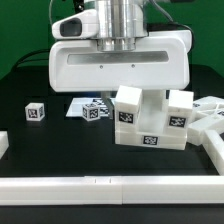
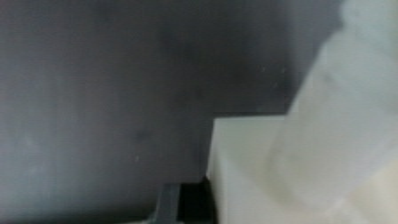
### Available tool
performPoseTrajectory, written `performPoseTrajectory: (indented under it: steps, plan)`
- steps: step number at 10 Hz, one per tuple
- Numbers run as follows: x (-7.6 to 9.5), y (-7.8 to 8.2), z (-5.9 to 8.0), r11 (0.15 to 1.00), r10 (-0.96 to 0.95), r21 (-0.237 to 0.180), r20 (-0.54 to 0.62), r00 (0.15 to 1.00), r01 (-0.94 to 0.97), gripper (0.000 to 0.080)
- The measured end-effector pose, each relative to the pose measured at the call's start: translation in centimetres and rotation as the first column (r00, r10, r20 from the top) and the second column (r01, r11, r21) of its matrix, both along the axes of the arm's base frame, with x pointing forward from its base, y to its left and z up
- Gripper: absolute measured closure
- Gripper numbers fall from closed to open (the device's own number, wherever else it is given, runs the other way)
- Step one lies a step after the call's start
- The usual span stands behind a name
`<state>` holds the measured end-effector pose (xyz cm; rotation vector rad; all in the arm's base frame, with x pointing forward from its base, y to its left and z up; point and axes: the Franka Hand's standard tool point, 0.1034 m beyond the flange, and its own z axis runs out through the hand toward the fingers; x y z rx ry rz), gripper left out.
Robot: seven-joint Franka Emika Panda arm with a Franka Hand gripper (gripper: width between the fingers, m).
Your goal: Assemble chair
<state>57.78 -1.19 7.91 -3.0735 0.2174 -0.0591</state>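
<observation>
**Exterior and wrist views, chair assembly.** A cluster of chair parts (image 1: 150, 122), glossy white slabs and blocks with black-and-white square tags on the faces turned to the camera, is held by the gripper above the black worktop (image 1: 45, 150). It is toward the exterior view's right and close to the worktop's near edge. The blocks press against one another, and the upper ones are tilted rather than square to the surface.

Further loose white parts (image 1: 210, 110) lie just beside the cluster, at the worktop's edge on the exterior view's right. A small tagged cube (image 1: 36, 111) stands alone, well apart, toward the exterior view's left. A second tagged piece (image 1: 95, 112) rests between that cube and the cluster, at the edge of the marker board (image 1: 75, 103).

The gripper (image 1: 148, 92) hangs directly over the cluster, and the tops of the blocks hide part of its broad white housing. The jaws are nearly closed. They pinch a part.

In the wrist view, which is blurred, a pale stepped surface of one chair part (image 2: 311, 150) fills one side against the dark worktop.

A white border rail (image 1: 100, 186) runs along the near edge, and another (image 1: 212, 150) runs along the edge on the exterior view's right.
</observation>
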Motion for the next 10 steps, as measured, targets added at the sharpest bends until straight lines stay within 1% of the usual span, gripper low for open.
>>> performPoseTrajectory:
  steps: [1, 2, 3, 4, 5, 6, 7, 8, 9, 10]
  plan:
    - [0.0, 0.6, 0.9, 0.999, 0.042, 0.026, -0.090, 0.995, -0.040, 0.0765]
    - [0.3, 0.7, 1.2, 0.994, 0.104, 0.049, -0.150, 0.983, -0.097, 0.0765]
    - [0.5, 0.4, 0.6, 0.985, 0.169, 0.082, -0.240, 0.956, -0.153, 0.0765]
    - [0.5, -0.1, -0.5, 0.982, 0.184, 0.099, -0.292, 0.939, -0.162, 0.0765]
    - [-0.3, -0.5, -1.2, 0.983, 0.177, 0.117, -0.360, 0.916, -0.144, 0.0765]
    - [-0.7, -0.3, -0.9, 0.982, 0.179, 0.127, -0.427, 0.886, -0.137, 0.0765]
    - [-0.3, -0.3, -1.0, 0.981, 0.185, 0.132, -0.450, 0.874, -0.139, 0.0765]
    - [-0.3, -0.2, -1.1, 0.983, 0.177, 0.128, -0.452, 0.874, -0.132, 0.0765]
    - [-0.2, 0.4, -1.1, 0.986, 0.159, 0.118, -0.474, 0.866, -0.117, 0.0765]
    - [0.6, 1.2, -0.8, 0.980, 0.199, 0.098, -0.473, 0.859, -0.173, 0.0765]
